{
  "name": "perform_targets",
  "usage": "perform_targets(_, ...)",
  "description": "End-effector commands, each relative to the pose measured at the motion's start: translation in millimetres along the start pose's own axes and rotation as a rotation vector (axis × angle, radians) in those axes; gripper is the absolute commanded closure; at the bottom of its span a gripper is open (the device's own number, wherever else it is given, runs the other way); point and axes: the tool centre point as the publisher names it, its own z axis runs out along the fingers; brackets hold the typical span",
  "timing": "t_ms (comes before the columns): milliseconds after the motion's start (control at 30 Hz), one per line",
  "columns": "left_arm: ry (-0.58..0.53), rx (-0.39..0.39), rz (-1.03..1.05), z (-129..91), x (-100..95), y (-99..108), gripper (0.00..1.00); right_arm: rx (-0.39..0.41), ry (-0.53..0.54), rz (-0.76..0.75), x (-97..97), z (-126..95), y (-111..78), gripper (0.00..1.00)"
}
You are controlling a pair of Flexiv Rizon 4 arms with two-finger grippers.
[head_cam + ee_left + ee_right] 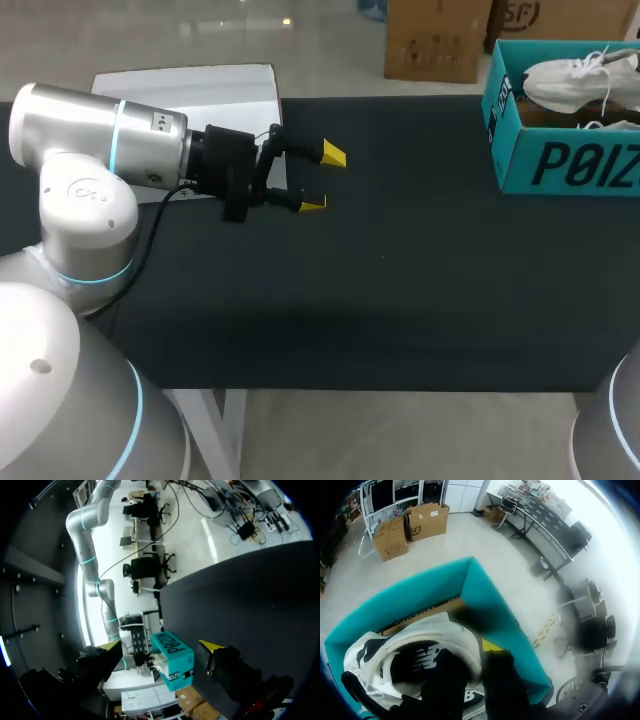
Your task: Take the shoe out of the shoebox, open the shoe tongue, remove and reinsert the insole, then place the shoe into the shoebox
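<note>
The white shoe (575,80) is seen lying inside the teal shoebox (560,165), which stands at the far right corner of the dark surface (400,300). In the right wrist view the shoe (420,655) fills the box from close up, and its opening with the dark inside is turned up toward the camera.

This picture fits two moments of the job. It could be the moment when the shoe is about to be lifted out of the box. It could also be the moment when the shoe has just been put back in, with the insole work done. Which one it is cannot be told from here, and the insole cannot be made out clearly.

The right gripper (480,680) is down at the shoe, inside the box walls. One yellow tip shows beside the shoe's rim. The dark fingers lie over the shoe's opening and are pinching the shoe.

The left gripper (320,180) is held over the left part of the surface, well apart from the box. Its two yellow tips are spread wide, and nothing is held between them. In the left wrist view the shoebox (175,660) is seen far ahead of it.
</note>
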Motion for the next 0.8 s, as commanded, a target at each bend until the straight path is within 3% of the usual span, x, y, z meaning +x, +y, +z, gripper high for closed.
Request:
perform_targets(33,0.004,0.001,0.001,0,-0.4,0,0.00,-0.005,-0.008,-0.010,3.9,11,2.1,1.00)
perform_targets(533,0.004,0.001,0.001,0,-0.4,0,0.00,-0.039,-0.049,-0.016,10.8,59,15.3,1.00)
perform_targets(800,0.004,0.001,0.001,0,-0.4,0,0.00,-0.010,-0.066,-0.010,11.0,89,13.6,1.00)
